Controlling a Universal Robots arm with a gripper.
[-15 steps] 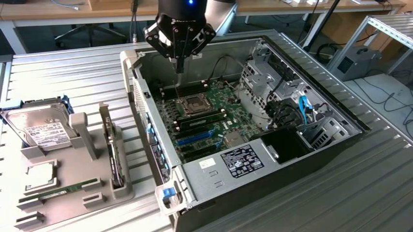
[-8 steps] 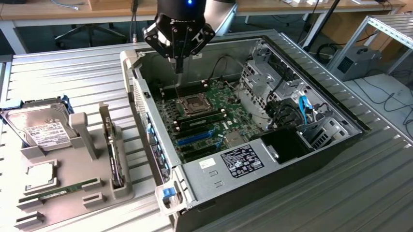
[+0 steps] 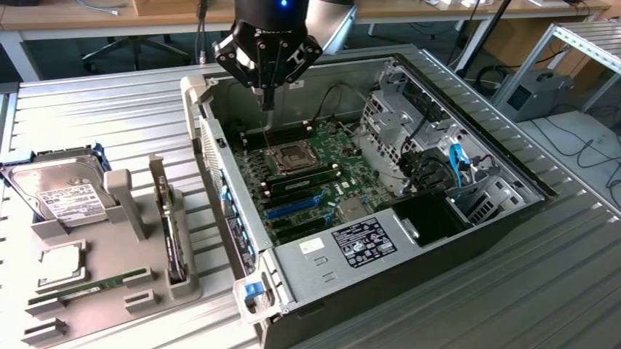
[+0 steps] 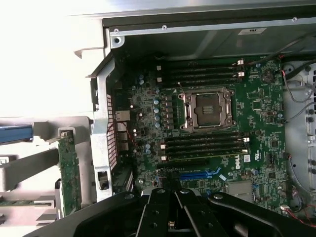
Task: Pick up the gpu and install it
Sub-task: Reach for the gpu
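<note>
Clenched on nothing, the pincer point(image 3: 267, 102) hangs fingertips-down over the far end of the open computer case point(image 3: 485, 145), above the motherboard point(image 3: 321, 171) and close to the bare CPU socket point(image 3: 291, 156). The gpu point(image 3: 174, 243) is well apart from it. It stands on edge in a slot of the grey holder point(image 3: 116, 211) on the ribbed metal surface point(image 3: 116, 94), outside the case on the exterior view's left, with a hard drive point(image 3: 63, 193) and a narrow RAM stick point(image 3: 92, 285) nearby. So the pick-up is not yet done, and the blue expansion slot point(image 3: 291, 209) on the board looks vacant. I'd judge the card light and stiff, a thin rigid board that won't flex much but won't forgive a squeeze on its components (or a knock on its contact edge). Its upper long edge stands proud of the holder, so a pinch across the thickness there, about mid-length so it doesn't swing, looks the sensible hold, firm rather than hard.
</note>
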